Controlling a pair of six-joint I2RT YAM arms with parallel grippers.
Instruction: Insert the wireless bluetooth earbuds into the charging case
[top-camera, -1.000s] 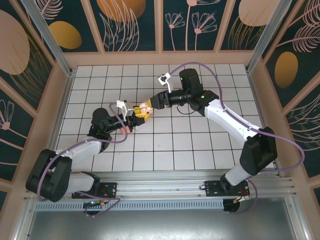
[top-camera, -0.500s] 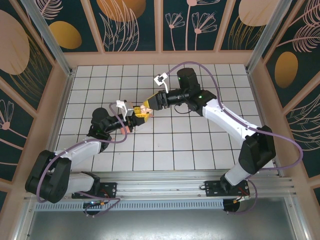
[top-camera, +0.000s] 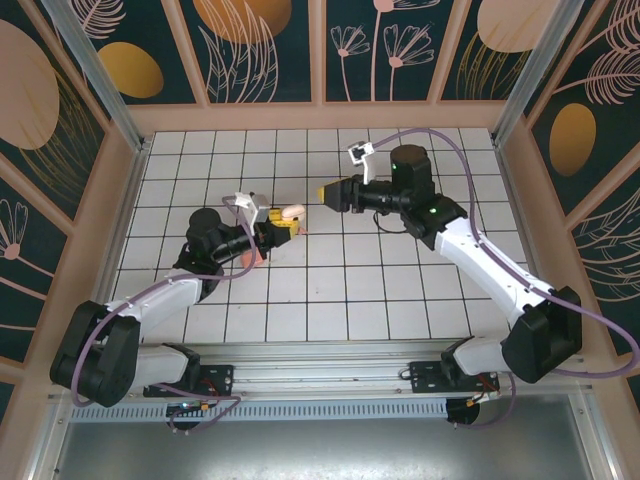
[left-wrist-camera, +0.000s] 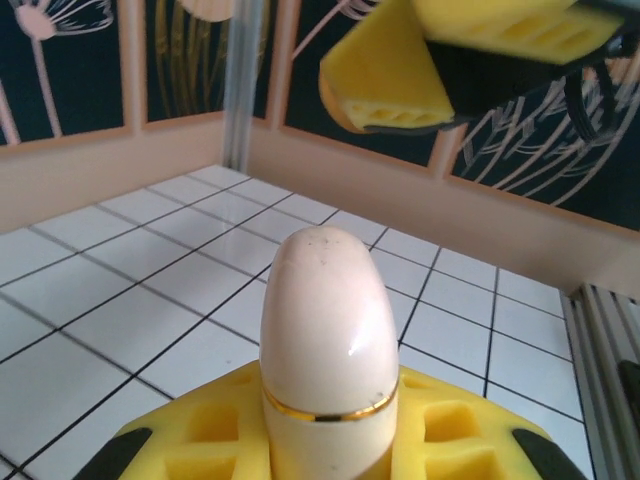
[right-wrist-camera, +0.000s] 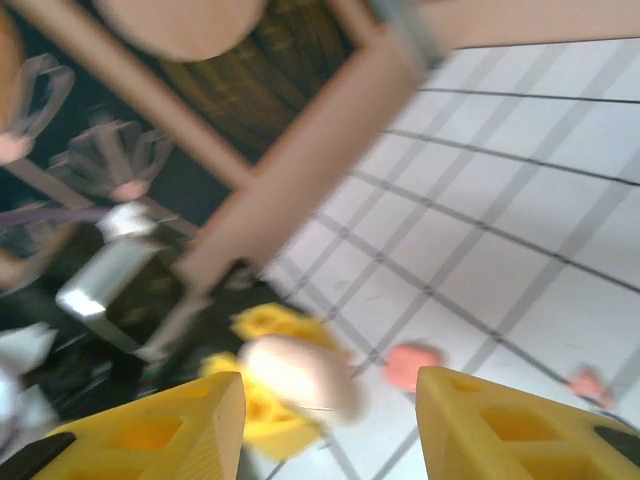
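My left gripper (top-camera: 283, 222) (left-wrist-camera: 326, 445) is shut on a cream oval capsule (top-camera: 291, 211) (left-wrist-camera: 325, 320) (right-wrist-camera: 298, 372) with a gold band, held well above the tiles. The right gripper (top-camera: 322, 193) (right-wrist-camera: 330, 425) stands open a short way to the capsule's right, with nothing between its yellow fingers (left-wrist-camera: 395, 85). The salmon-pink charging case (right-wrist-camera: 410, 365) (top-camera: 254, 258) lies on a tile beside the left gripper, blurred. A smaller pink speck (right-wrist-camera: 590, 383) lies on a tile nearby, too blurred to name. I cannot make out the earbuds.
The white tiled floor (top-camera: 330, 290) is walled by a wooden rim (top-camera: 320, 117) and dark patterned panels. The left arm's purple cable (top-camera: 238, 272) loops over the tiles next to the salmon-pink case.
The right gripper, which was touching the capsule, has drawn back to the right and now stands apart from it. The left gripper has kept hold of the capsule, shifting slightly.
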